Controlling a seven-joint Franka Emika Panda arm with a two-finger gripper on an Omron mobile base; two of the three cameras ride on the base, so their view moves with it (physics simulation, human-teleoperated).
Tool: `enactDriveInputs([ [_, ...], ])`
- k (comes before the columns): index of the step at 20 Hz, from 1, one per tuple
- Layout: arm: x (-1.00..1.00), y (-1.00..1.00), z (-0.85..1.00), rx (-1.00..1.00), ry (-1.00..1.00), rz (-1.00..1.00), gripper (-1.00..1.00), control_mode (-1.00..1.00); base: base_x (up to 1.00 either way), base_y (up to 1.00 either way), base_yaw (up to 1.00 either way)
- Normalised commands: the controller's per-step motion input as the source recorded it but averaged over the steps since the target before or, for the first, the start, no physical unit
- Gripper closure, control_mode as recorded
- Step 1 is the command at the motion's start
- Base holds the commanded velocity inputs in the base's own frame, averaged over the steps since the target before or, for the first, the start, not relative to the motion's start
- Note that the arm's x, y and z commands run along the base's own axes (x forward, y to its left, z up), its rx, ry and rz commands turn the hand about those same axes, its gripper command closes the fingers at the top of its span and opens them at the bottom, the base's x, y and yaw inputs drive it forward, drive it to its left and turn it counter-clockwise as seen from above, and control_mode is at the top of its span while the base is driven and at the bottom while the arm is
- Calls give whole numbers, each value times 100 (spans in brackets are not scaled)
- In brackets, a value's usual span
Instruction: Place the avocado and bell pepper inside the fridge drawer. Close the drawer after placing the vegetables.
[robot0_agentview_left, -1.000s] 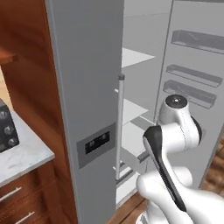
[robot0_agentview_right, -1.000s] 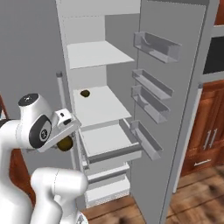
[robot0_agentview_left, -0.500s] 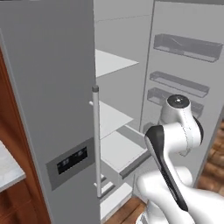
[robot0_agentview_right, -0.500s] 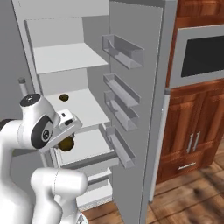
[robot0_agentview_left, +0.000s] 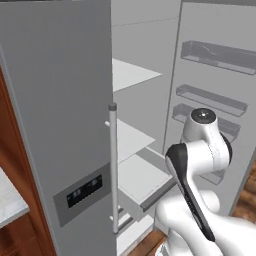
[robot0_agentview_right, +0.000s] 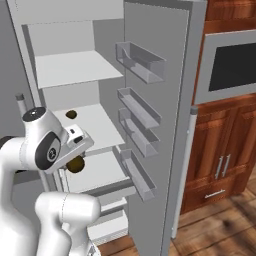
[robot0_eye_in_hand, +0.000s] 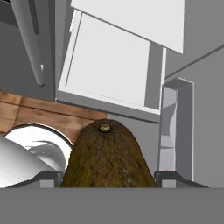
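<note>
The avocado (robot0_eye_in_hand: 108, 157), a dark olive-brown oval with its stem end up, sits between my gripper's (robot0_eye_in_hand: 109, 176) two fingertips, which are shut on it. In the right base view the avocado (robot0_agentview_right: 75, 164) hangs under the hand, in front of the open fridge. The fridge drawer (robot0_agentview_right: 97, 175) is pulled out, a pale grey tray with a darker front strip (robot0_agentview_left: 159, 193). In the hand view the fridge drawer (robot0_eye_in_hand: 109, 65) lies ahead of the avocado, and its inside looks bare. The bell pepper is out of view.
A small dark lump (robot0_agentview_right: 71, 114) lies on the white shelf above the drawer; I cannot tell what it is. The open fridge door with grey bins (robot0_agentview_right: 140, 115) stands to the right. The closed left door with its long handle (robot0_agentview_left: 113, 170) stands close on the left. Wooden cabinets (robot0_agentview_right: 225, 150) stand beyond.
The whole picture has shifted in both base views, so the base has moved along the fridge front. The arm's pose and its hold on the avocado look the same.
</note>
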Motion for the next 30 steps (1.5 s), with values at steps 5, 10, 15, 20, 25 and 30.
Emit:
enactDriveInputs([
  [5,0,0,0,0,0,0,100,100,-2,-22,0],
  [10,48,0,-28,3,1,0,100,-100,0,0,0],
  [15,75,1,-84,6,10,0,100,-100,0,0,0],
  [20,63,25,-76,1,13,0,100,-100,0,0,0],
  [25,56,13,-62,0,12,0,100,-100,0,0,0],
  [30,50,8,-47,0,13,0,100,-100,0,0,0],
])
